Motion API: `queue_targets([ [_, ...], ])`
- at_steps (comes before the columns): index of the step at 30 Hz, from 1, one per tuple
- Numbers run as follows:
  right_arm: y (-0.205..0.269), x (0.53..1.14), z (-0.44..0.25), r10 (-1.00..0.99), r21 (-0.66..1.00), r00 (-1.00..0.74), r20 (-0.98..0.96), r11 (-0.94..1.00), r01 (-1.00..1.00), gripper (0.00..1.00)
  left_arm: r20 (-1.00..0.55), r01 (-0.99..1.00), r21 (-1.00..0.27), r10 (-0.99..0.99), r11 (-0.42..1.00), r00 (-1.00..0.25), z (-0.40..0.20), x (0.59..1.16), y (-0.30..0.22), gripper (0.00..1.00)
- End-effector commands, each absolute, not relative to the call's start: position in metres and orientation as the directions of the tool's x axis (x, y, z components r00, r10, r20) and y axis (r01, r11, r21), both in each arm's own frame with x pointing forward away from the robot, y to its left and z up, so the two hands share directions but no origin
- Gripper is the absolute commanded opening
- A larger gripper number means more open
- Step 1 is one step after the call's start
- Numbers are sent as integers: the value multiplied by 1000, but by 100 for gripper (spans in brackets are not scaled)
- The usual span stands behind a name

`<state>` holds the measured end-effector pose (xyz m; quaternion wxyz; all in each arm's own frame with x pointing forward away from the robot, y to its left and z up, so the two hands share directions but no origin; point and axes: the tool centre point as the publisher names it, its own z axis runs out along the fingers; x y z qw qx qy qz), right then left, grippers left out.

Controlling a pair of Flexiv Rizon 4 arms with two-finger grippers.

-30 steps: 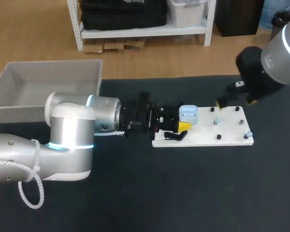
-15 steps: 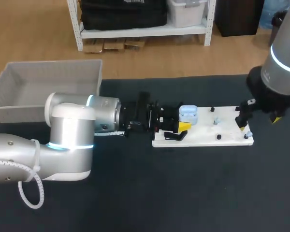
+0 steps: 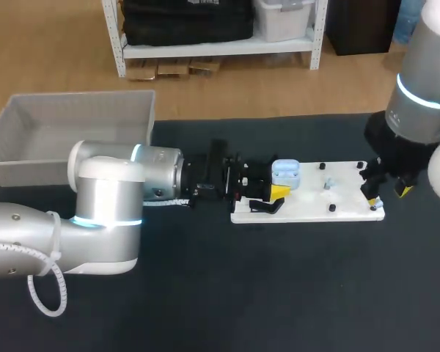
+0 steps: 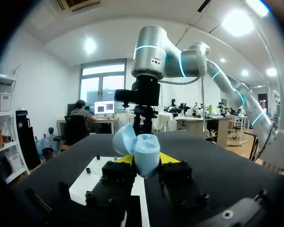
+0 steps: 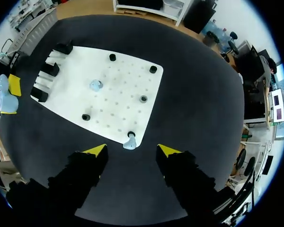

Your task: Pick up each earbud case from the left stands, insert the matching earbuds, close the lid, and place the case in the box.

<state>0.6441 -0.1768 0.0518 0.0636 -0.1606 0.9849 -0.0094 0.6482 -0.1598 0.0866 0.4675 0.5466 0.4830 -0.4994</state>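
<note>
Head view: within the last second the right gripper [image 3: 386,190] has been brought from the upper right of the frame, past the far corner of the white board [image 3: 308,207], to the board's near right corner at the right middle of the frame. There it is held over a pale blue earbud [image 3: 376,203]. In the right wrist view its fingers are spread wide and nothing is held; the earbud lies just ahead of the tips, untouched. A second earbud [image 3: 328,185] stands nearer the board's middle. No change is shown at the left gripper [image 4: 146,165], which is clamped on the light blue earbud case [image 4: 143,145], its lid raised, at the board's left end. The first pick is judged to be imminent; insertion, lid closing and delivery to the grey box [image 3: 29,158] at upper left are not yet done.
</note>
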Motion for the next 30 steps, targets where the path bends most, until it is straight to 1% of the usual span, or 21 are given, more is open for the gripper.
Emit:
queue_targets([
  [1, -175, 649, 44, -316, -32, -943, -101, 949, -315, 55, -998, 996, 32, 60, -89, 37, 86, 646, -160, 0],
  [4, -175, 648, 40, -312, -26, -945, -101, 950, -311, 53, -998, 996, 32, 60, -89, 37, 86, 646, -160, 0],
  [6, -175, 647, 38, -311, -23, -945, -102, 950, -310, 49, -998, 996, 32, 60, -89, 37, 86, 646, -160, 0],
  [16, -173, 643, 30, -309, -23, -945, -105, 951, -308, 45, -998, 996, 32, 60, -89, 37, 86, 646, -160, 0],
  [26, -173, 644, 30, -300, -19, -946, -122, 954, -300, 38, -998, 996, 32, 60, -89, 37, 86, 646, -160, 0],
  [30, -174, 644, 29, -298, -21, -947, -119, 954, -298, 36, -998, 996, 32, 60, -89, 37, 86, 646, -160, 0],
])
